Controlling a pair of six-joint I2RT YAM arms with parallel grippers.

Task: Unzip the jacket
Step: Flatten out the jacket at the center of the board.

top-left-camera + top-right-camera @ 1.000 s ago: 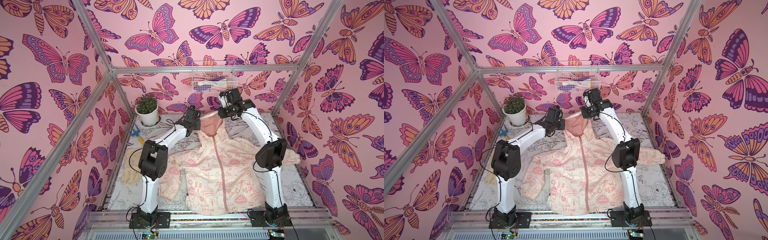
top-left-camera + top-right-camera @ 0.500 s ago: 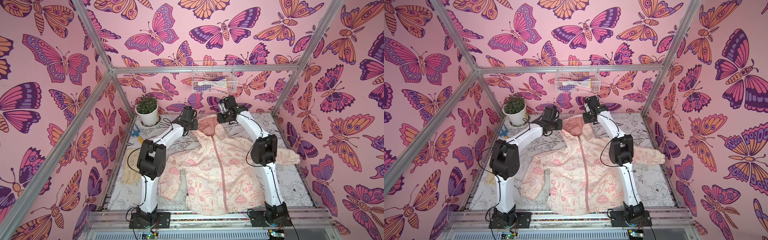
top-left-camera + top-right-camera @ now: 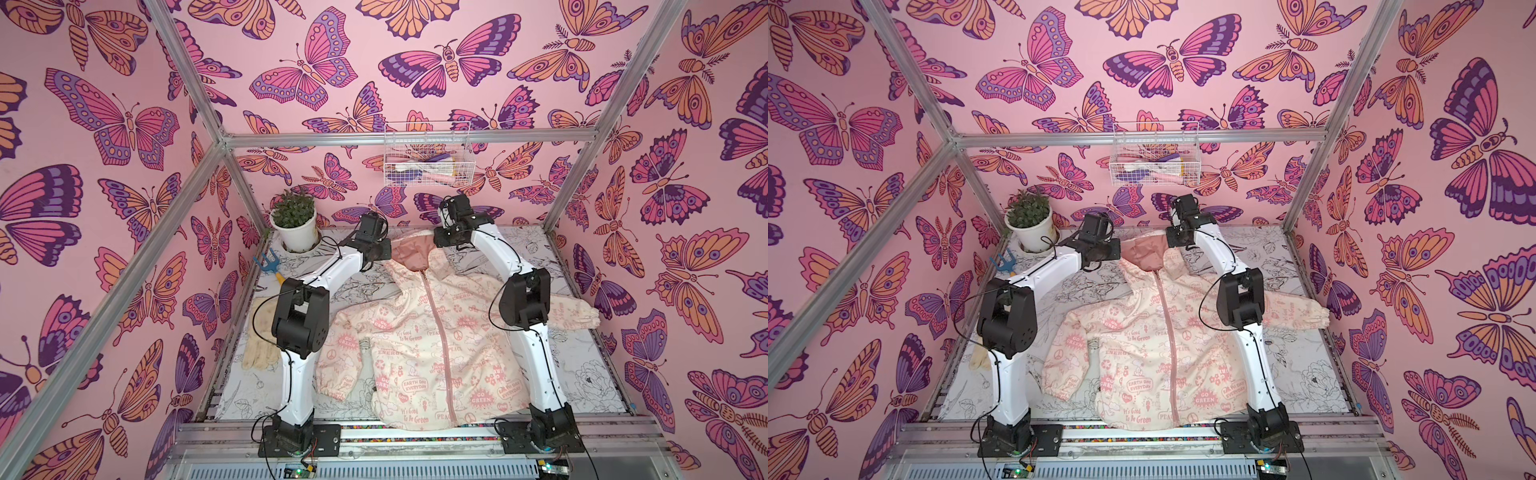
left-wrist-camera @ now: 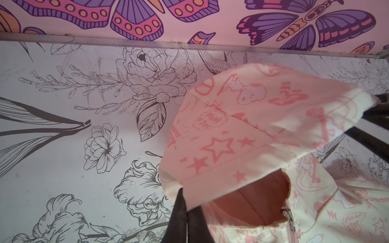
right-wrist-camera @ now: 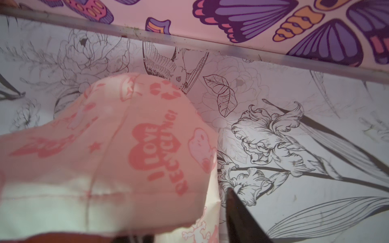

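At the table [image 3: 590,374] far end, left gripper [image 4: 186,202] was clamped on the jacket [image 3: 440,345] hood rim; right gripper [image 4: 379,109] was still closing on the opposite rim. Risk was thin fabric slipping free, zipper pull [image 4: 290,213] unreached.

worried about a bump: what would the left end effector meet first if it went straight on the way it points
The jacket's hood: the left end effector is shut on its rim, cloth bulging ahead. Past that, probably the floral table, though depth is unclear.
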